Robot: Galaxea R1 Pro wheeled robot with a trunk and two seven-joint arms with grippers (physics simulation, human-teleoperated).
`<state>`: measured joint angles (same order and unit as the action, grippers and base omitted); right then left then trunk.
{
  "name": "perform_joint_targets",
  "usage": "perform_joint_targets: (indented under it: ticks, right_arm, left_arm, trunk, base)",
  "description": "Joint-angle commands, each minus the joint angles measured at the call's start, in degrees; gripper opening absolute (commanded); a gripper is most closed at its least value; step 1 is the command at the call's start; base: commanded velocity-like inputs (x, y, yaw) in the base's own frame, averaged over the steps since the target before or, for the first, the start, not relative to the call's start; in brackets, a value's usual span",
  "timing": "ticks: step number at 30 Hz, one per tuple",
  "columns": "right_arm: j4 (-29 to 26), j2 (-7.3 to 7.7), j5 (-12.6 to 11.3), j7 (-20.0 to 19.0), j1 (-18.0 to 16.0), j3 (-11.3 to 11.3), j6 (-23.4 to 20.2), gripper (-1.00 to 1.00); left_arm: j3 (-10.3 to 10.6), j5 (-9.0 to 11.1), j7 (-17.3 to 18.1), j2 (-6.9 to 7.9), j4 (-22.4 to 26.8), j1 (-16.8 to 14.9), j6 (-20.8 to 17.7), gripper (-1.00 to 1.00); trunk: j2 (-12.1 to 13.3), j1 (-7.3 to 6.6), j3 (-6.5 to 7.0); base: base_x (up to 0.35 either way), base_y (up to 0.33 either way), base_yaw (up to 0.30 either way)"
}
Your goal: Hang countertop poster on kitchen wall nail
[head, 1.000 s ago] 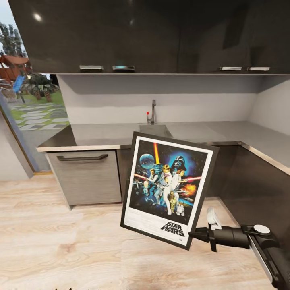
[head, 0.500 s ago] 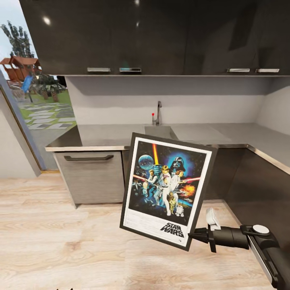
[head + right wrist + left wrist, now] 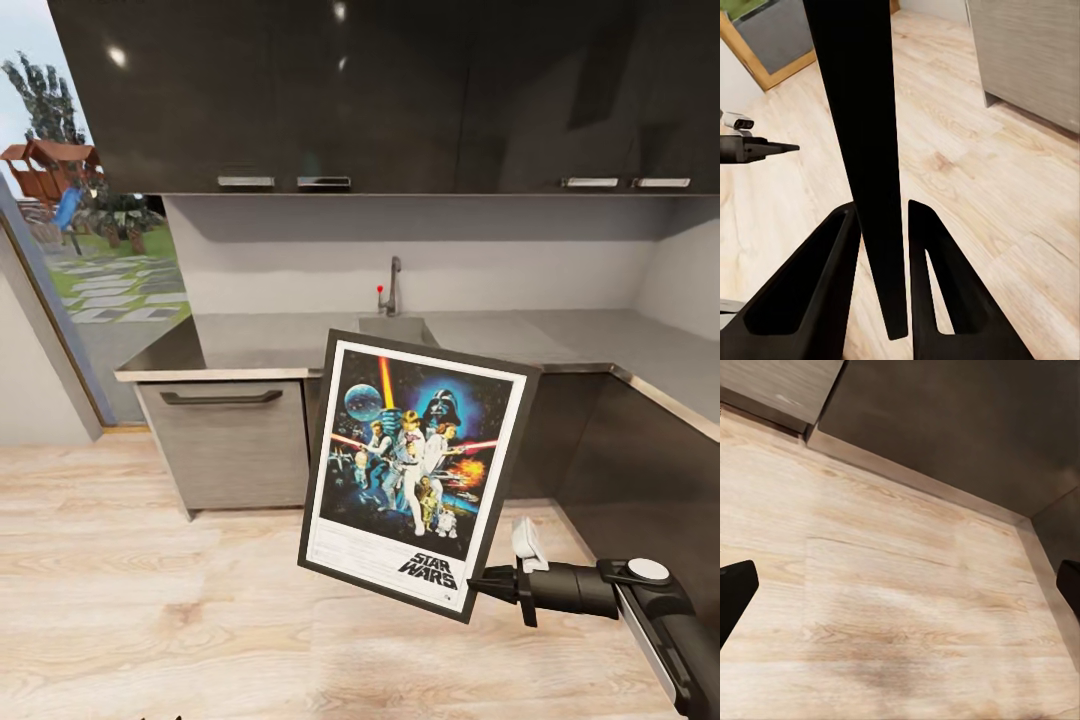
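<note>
Here the right gripper [image 3: 478,583] pinches the poster [image 3: 417,468] at its 5 o'clock corner, holding it upright and slightly tilted above the wood floor [image 3: 150,600]. In the right wrist view only the frame's dark edge [image 3: 862,150] shows, clamped between both fingers [image 3: 937,285]. The poster hides part of the sink [image 3: 385,326] and the grey surface [image 3: 260,345] behind. The left gripper's fingertips [image 3: 735,592] sit spread wide, cut off at the frame sides.
</note>
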<state>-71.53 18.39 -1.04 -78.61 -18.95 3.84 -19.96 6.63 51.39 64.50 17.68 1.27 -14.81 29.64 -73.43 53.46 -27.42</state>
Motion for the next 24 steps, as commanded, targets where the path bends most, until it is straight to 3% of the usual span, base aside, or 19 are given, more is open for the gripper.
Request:
perform_joint_targets:
  ticks: [1,3,4,7,24]
  right_arm:
    - [0.0,0.02,-0.1,-0.2,0.0,0.0,-0.7,-1.0]
    - [0.0,0.0,-0.1,-0.2,0.0,0.0,-0.7,-1.0]
    - [0.0,0.0,-0.1,-0.2,0.0,0.0,-0.7,-1.0]
    - [0.1,0.0,-0.1,-0.1,0.0,0.2,-0.7,-1.0]
    - [0.1,0.05,-0.1,-0.1,0.0,0.3,-0.7,-1.0]
  left_arm:
    - [0.5,0.5,0.0,-0.08,0.0,0.0,0.2,1.0]
    - [0.5,0.5,-0.9,-0.52,0.0,0.0,0.2,1.0]
    - [0.5,0.5,-3.9,-1.28,0.0,0.0,0.2,1.0]
    - [0.5,0.5,-5.1,-1.55,0.1,0.0,0.2,1.0]
    - [0.6,0.5,-5.3,-1.59,0.1,0.0,0.2,1.0]
  trunk:
    - [0.4,-0.23,0.13]
    - [1.2,-0.67,0.48]
    - [1.6,-0.89,0.66]
    - [2.8,-1.55,1.2]
    - [9.6,-5.28,4.25]
  base:
    - [0.0,0.0,0.0]
    - [0.0,0.0,0.0]
    - [0.0,0.0,0.0]
    - [0.0,0.0,0.0]
    - [0.0,0.0,0.0]
